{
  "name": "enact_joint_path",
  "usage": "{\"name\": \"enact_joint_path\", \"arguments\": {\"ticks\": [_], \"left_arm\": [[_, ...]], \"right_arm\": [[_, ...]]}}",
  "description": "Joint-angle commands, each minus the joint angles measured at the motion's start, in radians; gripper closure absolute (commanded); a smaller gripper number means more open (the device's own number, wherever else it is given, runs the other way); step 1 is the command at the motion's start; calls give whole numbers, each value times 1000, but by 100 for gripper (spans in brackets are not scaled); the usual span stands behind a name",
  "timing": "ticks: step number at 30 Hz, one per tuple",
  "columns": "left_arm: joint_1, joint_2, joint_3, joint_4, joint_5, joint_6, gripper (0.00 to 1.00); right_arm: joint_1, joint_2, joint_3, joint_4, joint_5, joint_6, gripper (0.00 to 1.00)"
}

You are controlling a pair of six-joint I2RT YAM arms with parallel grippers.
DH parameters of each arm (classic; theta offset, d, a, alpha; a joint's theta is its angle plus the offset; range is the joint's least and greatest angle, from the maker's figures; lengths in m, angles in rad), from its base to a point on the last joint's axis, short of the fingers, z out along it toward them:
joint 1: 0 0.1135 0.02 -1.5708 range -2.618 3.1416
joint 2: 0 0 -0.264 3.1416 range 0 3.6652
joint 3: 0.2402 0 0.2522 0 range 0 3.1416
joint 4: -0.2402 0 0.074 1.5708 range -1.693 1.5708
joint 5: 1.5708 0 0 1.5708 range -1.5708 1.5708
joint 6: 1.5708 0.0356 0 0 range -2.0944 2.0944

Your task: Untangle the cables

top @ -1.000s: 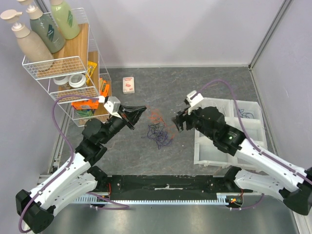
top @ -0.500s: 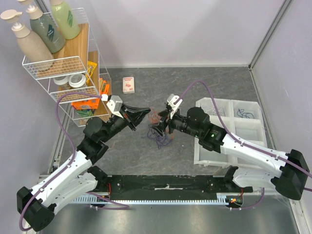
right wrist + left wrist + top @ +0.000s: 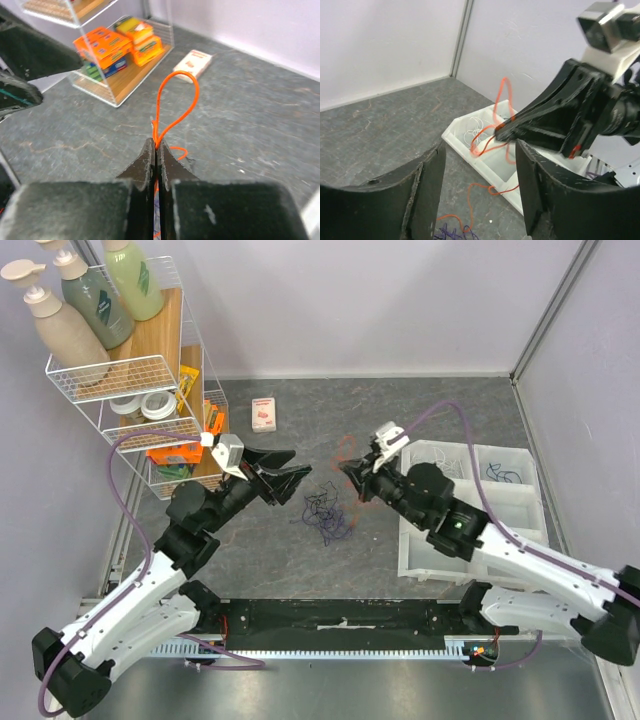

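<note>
My right fingers (image 3: 156,155) are pinched shut on the orange cable (image 3: 172,107), 1 limp loop held above the desk (image 3: 430,415). My left fingers (image 3: 296,467) stand open near the purple-blue tangle (image 3: 327,515) lying there. These look like light, floppy threads; I'd pinch 1 strand near an end.

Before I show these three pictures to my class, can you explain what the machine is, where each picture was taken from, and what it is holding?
These are two robot arms bolted to a grey table, each ending in a two-finger gripper. The wide picture looks down from above. The other two come from small cameras on each wrist, so you see that arm's own fingers. The right gripper is pinched shut on an orange cable, whose loop stands up. The left gripper is open and holds nothing. A tangle of purple and dark blue cables lies between them. A white tray sits right, a wire rack left.
</note>
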Motion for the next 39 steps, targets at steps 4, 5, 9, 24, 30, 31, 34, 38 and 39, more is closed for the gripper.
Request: {"name": "enact_joint_path", "arguments": {"ticks": [4,5,9,24,30,31,34,38,39], "left_arm": [[4,-20,48,-15,-60,-8,34],[4,-18,46,-17,-61,-7,33],[4,-12,45,-23,-72,1,33],[4,14,49,-22,-48,-12,33],[4,22,49,-26,-57,-5,32],[4,25,49,-26,-54,-10,32],[4,32,54,-25,-40,-21,32],[4,33,56,-22,-32,-24,32],[2,29,54,-23,-35,-21,32]], "right_arm": [[-3,-176,221,-369,441,-46,100],[-3,-185,255,-403,481,-54,100],[-4,-224,338,-456,566,-84,100],[-127,-320,44,-402,749,-109,100],[-267,-287,93,-411,621,-84,100],[-270,-279,125,-411,621,-97,100],[-277,-256,214,-425,623,-124,100],[-277,-255,295,-463,610,-135,100],[-277,-259,300,-477,600,-124,100]]}}
